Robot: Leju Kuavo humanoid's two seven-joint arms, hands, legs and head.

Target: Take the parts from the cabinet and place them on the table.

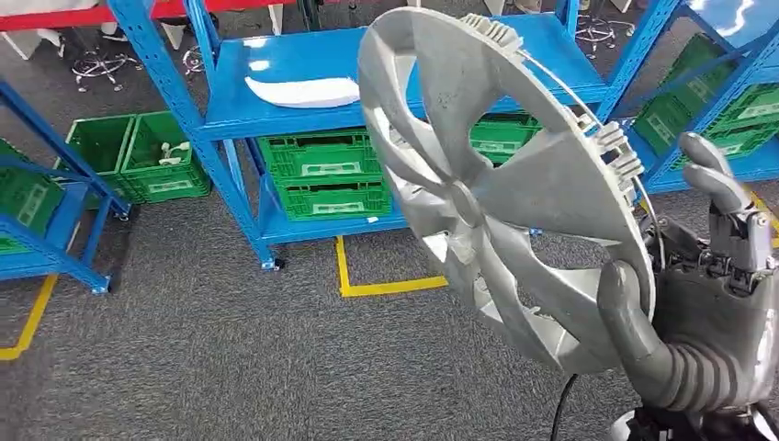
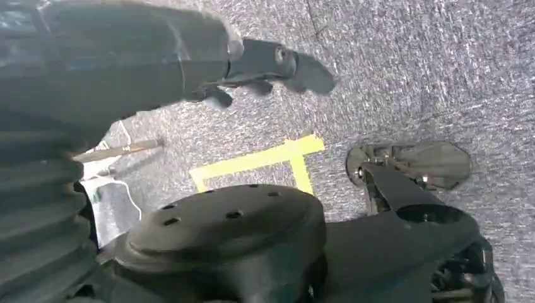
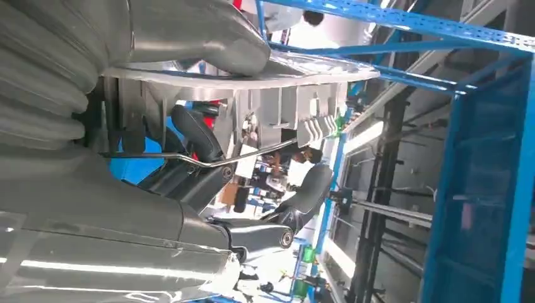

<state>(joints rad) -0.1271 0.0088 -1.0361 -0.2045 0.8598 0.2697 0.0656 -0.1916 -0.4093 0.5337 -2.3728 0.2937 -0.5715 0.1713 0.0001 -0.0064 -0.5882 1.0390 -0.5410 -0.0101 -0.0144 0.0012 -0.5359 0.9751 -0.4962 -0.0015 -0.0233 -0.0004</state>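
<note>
A silver wheel cover (image 1: 501, 184) is raised in front of me, tilted on edge, with its spokes facing left. My right hand (image 1: 707, 322) grips its lower right rim, thumb across the front and fingers behind. In the right wrist view the cover's rim (image 3: 252, 82) with its clips lies between the thumb and the dark fingers (image 3: 195, 136). My left hand (image 2: 126, 69) hangs over the carpet with nothing in it; whether its fingers are apart or curled I cannot tell. A white curved part (image 1: 303, 90) lies on the blue shelf (image 1: 294, 115).
Blue racks stand at the back (image 1: 220, 156) and at the left (image 1: 55, 230), with green crates (image 1: 321, 175) on low shelves and the floor. Yellow tape (image 1: 377, 287) marks the grey carpet. Another blue rack (image 1: 716, 110) is at the right.
</note>
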